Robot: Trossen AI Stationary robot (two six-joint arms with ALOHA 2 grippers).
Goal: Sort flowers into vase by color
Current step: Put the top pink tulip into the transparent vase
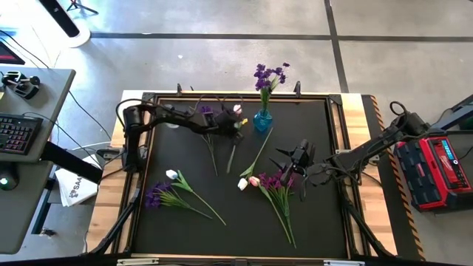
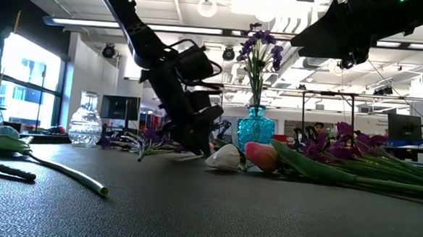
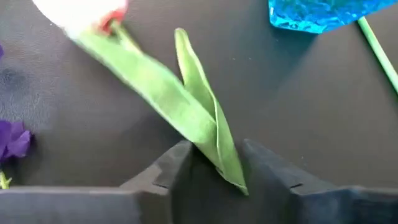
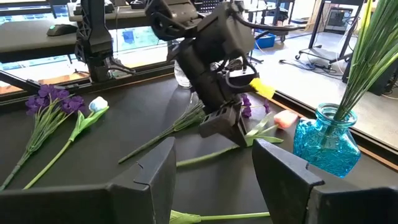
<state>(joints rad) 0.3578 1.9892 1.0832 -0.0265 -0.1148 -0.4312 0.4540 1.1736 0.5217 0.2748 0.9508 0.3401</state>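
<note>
A blue vase (image 1: 262, 120) at the table's far middle holds purple flowers (image 1: 267, 75). A pink-and-white tulip (image 1: 237, 109) lies on the black mat just left of it, its stem (image 1: 231, 159) running toward the near edge. My left gripper (image 3: 214, 165) is down on that tulip, still open around its green leaves. My right gripper (image 4: 214, 180) hangs open above the mat to the right, over a heap of purple flowers (image 1: 275, 181) and two tulips (image 1: 248, 182). A purple flower (image 1: 207, 111) lies just left of my left gripper. My left gripper has the tulip's folded green leaves (image 3: 211, 134) between its two fingers, a little way below the bud (image 3: 81, 15). The fingers (image 4: 224, 124) slant down from the table's left and lie across the stem. The tulip lies flat on the mat.
A clear glass vase (image 2: 86, 119) stands at the far left. A white tulip (image 1: 171, 174) and a purple bunch (image 1: 157, 196) lie at the near left. A loose stem (image 1: 260, 151) runs from the blue vase toward the heap. The mat's near middle is bare.
</note>
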